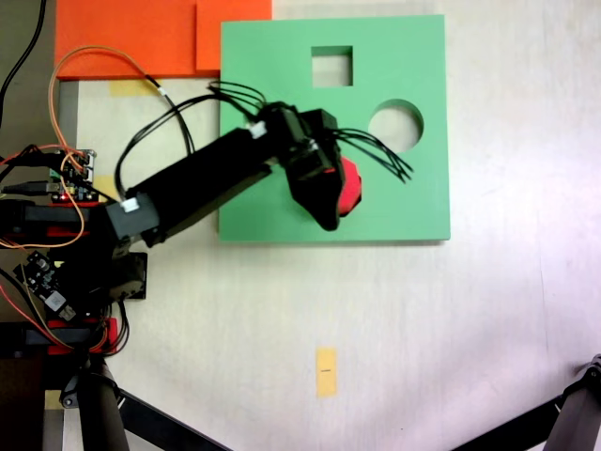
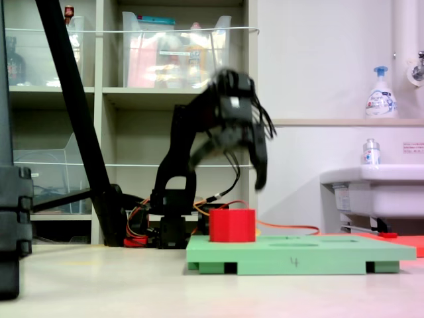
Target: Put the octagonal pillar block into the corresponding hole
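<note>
- The red block [image 2: 232,225] stands upright in the green board [image 2: 298,255], its upper part above the board's surface, in the second exterior view.
- The jaws [image 2: 225,162] hang clear above the block, spread wide apart, empty, touching nothing.

- In both exterior views you have bright, even indoor light with no dim corners.
- In the first exterior view the pale table [image 1: 451,329] is nearly washed out, and the green foam board [image 1: 394,197] casts only a thin soft shadow along its lower edge.
- That view is sharp across the frame.
- In the second exterior view the gripper [image 2: 228,156] and upper arm are smeared by motion blur.
- The red block [image 2: 232,225] and the shelves [image 2: 132,93] behind stay crisp.
</note>
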You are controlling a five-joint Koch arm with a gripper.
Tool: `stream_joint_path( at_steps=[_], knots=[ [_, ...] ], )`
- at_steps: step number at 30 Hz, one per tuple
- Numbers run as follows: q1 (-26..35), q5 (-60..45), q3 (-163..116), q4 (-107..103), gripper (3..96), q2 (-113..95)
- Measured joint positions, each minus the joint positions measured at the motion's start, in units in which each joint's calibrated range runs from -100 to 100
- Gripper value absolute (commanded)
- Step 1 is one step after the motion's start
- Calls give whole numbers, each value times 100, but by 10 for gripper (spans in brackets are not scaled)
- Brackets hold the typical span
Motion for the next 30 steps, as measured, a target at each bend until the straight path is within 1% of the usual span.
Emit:
stream_joint_path(
  at_steps=[2,5,6,8,11,13,15,16,18,21,23,24,26,28,30],
  knots=[
    [-49,-332,137,0,779,-1067],
    [-288,-977,735,-10,776,-2627],
    [-347,-1206,941,-10,706,-3119],
    [-498,-1915,1058,-10,615,-4104],
    [-889,-3111,1058,313,605,-5267],
    [-1035,-3502,1058,587,601,-5568],
    [-1089,-3790,794,803,548,-5841],
    [-1094,-3907,69,1077,534,-6183],
    [-1167,-4161,-2479,2183,499,-7360],
    [-1387,-4567,-6634,4885,499,-8769],
    [-1426,-4816,-8251,6549,502,-8865],
    [-1431,-4889,-8692,7000,505,-8865],
    [-1446,-4962,-9388,7479,518,-8906],
    [-1431,-5006,-10877,7832,518,-8878],
    [-1368,-5109,-12337,8390,491,-8919]
  ],
)
